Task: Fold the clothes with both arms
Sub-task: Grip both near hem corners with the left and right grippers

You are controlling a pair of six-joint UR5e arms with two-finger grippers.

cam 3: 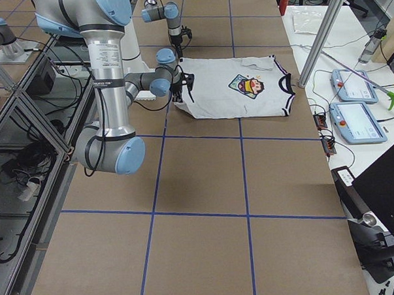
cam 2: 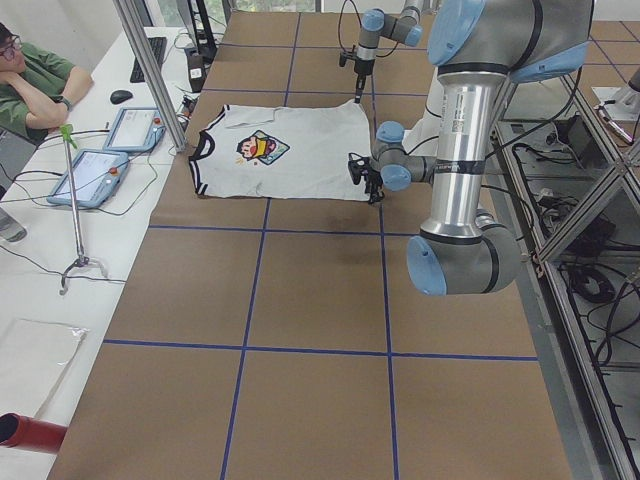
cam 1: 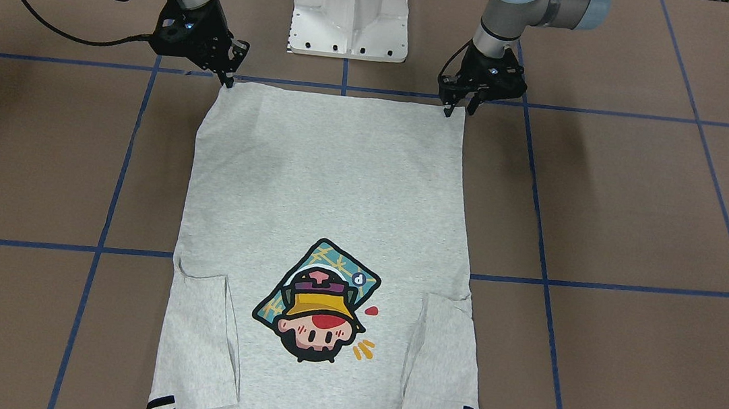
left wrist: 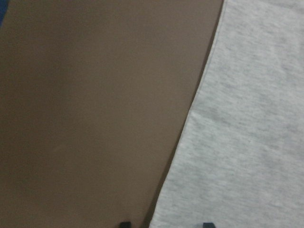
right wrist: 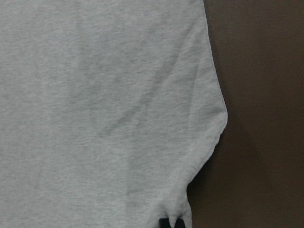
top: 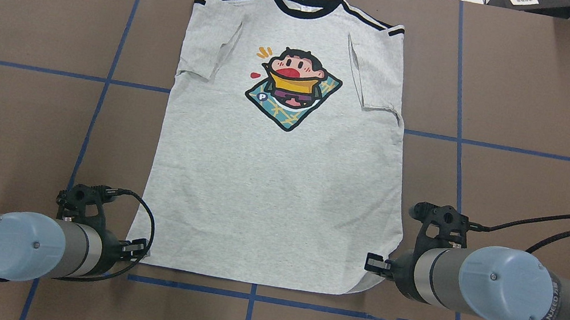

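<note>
The brown bench (top: 10, 108), crossed by blue tape lines (top: 99, 94), carries a T-shirt (top: 273, 193) spread flat across its middle, print side up. The collar (top: 301, 9) lies toward the bench's far edge, on the operators' side, and the straight hem runs along the near edge just in front of the white pedestal (cam 1: 351, 13).

The T-shirt is light heather grey with a black collar trim. Both sleeves (cam 1: 201, 343) (cam 1: 439, 361) are folded inward over the front, their plain grey ends pointing toward the hem. On the chest is a cartoon child in a yellow top (cam 1: 317, 301), set on a teal patterned patch.

The left arm (top: 15, 248) and right arm (top: 501, 286) reach down to the two hem corners.

The left claw (cam 1: 459, 111) is released. Its fingertips (left wrist: 206, 224) stand apart and straddle the side edge of the cloth at the hem corner, one over grey fabric and the other over bare bench.

The right claw (cam 1: 230, 78) is clenched on the T-shirt at the opposite hem corner. Its fingertips (right wrist: 165, 223) are close together, with the fabric puckered between them. The side edge just beyond this grip bows outward in a rounded bulge.
</note>
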